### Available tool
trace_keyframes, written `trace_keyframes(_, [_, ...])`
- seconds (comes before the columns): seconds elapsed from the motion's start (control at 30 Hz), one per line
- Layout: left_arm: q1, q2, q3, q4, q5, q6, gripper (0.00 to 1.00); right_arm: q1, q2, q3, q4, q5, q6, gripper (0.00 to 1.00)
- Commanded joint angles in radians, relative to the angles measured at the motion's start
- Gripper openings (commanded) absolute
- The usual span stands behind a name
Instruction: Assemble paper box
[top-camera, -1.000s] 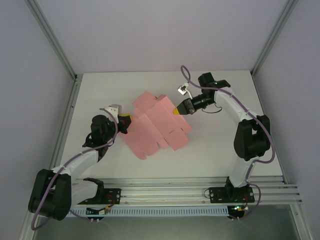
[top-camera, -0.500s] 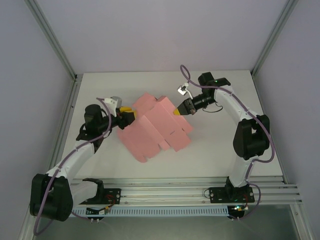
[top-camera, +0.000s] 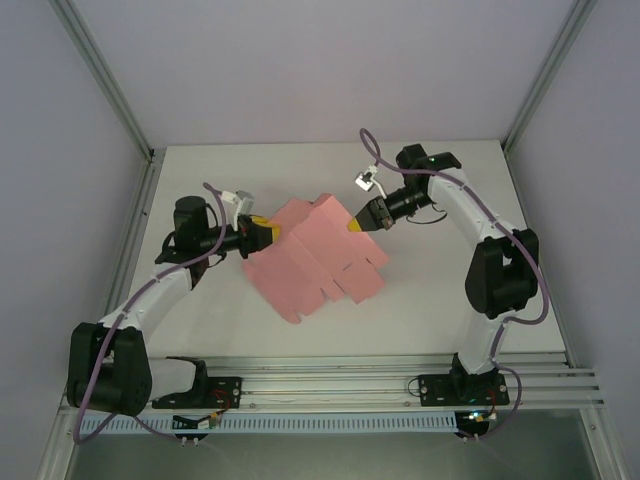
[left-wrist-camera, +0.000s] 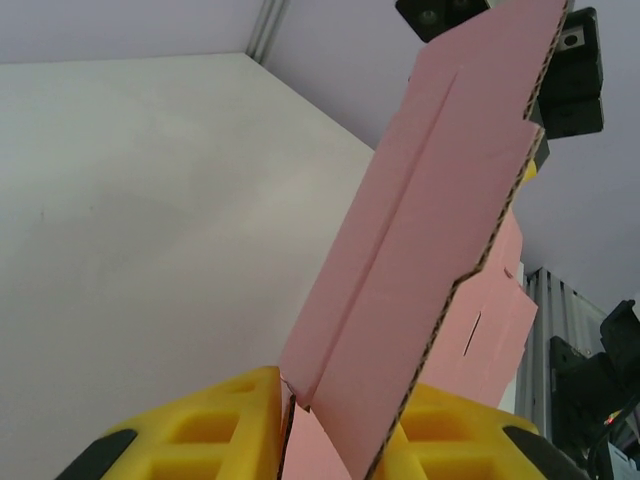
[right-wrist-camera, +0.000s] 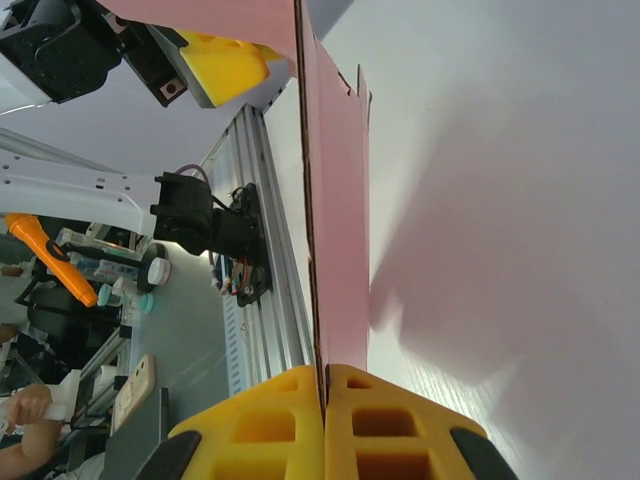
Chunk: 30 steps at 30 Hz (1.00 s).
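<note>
The paper box (top-camera: 315, 255) is a salmon-pink die-cut card sheet, partly folded, in the middle of the white table. My left gripper (top-camera: 268, 232) is at its upper left edge. In the left wrist view a folded flap of the paper box (left-wrist-camera: 440, 200) fills the gap between the yellow fingers of the left gripper (left-wrist-camera: 340, 400) and touches both. My right gripper (top-camera: 357, 224) is shut on the sheet's upper right edge. In the right wrist view the paper box (right-wrist-camera: 340, 220) runs edge-on out of the closed right gripper (right-wrist-camera: 325, 378).
The table (top-camera: 450, 300) ends at an aluminium rail (top-camera: 380, 385) along the near side, where both arm bases are bolted. Slanted frame posts (top-camera: 110, 90) stand at the back corners. A workbench with bottles (right-wrist-camera: 110, 290) lies beyond the rail.
My left arm rose a little at the sheet's upper left edge, and its jaws opened and then closed round a flap. The sheet's left part shifted and folded up. The right arm held still.
</note>
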Motion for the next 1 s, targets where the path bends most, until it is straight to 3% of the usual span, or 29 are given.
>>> trace_keyframes(0.0, [0.010,-0.046,-0.026,-0.070,-0.010,0.058,0.28,-0.009,0.012,0.043,-0.037,-0.093,-0.055,0.00])
trace_keyframes(0.13, [0.014,-0.060,-0.035,-0.103,-0.071,0.098,0.44,-0.016,0.017,0.054,-0.094,-0.109,-0.119,0.00])
trace_keyframes(0.23, [0.014,-0.032,-0.011,-0.086,-0.043,0.087,0.45,-0.016,0.034,0.072,-0.158,-0.132,-0.175,0.00])
trace_keyframes(0.43, [0.014,0.024,0.021,0.019,0.001,0.026,0.35,-0.016,0.045,0.075,-0.187,-0.136,-0.207,0.00])
trace_keyframes(0.67, [0.016,0.027,0.011,0.038,0.045,0.021,0.02,-0.025,0.035,0.042,-0.061,-0.144,-0.067,0.00])
trace_keyframes(0.97, [0.016,-0.094,-0.154,0.153,-0.088,-0.078,0.00,-0.080,0.034,-0.011,0.113,-0.194,0.144,0.00])
